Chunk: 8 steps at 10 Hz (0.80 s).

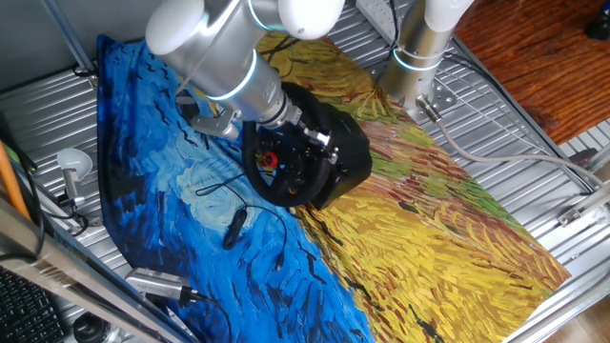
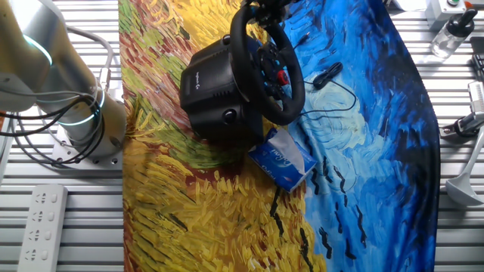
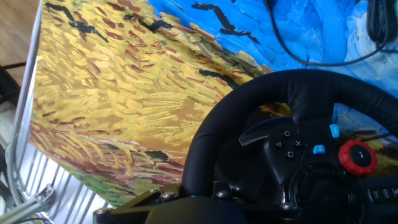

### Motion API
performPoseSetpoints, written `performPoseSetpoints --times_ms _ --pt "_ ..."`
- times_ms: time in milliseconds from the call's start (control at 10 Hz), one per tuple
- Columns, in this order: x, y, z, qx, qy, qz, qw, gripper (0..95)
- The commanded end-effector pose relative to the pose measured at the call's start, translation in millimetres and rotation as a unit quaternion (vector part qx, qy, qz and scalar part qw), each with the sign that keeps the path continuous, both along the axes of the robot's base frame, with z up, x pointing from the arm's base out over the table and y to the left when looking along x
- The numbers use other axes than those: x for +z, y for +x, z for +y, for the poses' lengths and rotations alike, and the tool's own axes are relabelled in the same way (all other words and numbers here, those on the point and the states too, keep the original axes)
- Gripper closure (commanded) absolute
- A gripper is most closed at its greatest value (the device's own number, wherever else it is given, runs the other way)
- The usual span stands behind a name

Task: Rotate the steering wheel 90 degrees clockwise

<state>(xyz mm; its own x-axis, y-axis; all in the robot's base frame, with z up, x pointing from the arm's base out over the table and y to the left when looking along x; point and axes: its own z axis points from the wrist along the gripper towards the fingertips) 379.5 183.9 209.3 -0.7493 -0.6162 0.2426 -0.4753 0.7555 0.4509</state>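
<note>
The steering wheel (image 1: pixel 286 195) is a black thick-rimmed wheel on a bulky black base (image 1: pixel 351 152), standing on the painted cloth. It also shows in the other fixed view (image 2: pixel 293 97) and fills the lower right of the hand view (image 3: pixel 298 87). Its hub carries small blue buttons (image 3: pixel 319 149) and a red knob (image 3: pixel 357 157). My gripper (image 1: pixel 307 133) sits at the top of the rim, seen at the top edge of the other fixed view (image 2: pixel 261 9). In the hand view the rim runs between the gripper's (image 3: pixel 193 202) fingers, which close on it.
A thin black cable with an inline pod (image 1: pixel 232 229) lies on the blue cloth in front of the wheel. A blue tissue pack (image 2: pixel 281 159) leans under the wheel's base. The arm's pedestal (image 2: pixel 83 128) and a power strip (image 2: pixel 41 219) stand off the cloth.
</note>
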Motion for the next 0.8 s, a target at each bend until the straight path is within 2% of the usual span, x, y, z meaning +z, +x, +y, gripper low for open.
performPoseSetpoints --times_ms 100,300,600,800 --pt "-1.9 -2.0 -0.5 -0.011 0.0 0.0 0.9999 95.0" --pt "-1.4 2.1 3.6 -0.016 -0.002 0.0 0.9999 95.0" --pt "-9.1 6.9 5.3 -0.016 -0.011 -0.012 0.9997 95.0" --pt "-9.6 8.2 6.4 -0.025 -0.011 -0.01 0.9996 95.0"
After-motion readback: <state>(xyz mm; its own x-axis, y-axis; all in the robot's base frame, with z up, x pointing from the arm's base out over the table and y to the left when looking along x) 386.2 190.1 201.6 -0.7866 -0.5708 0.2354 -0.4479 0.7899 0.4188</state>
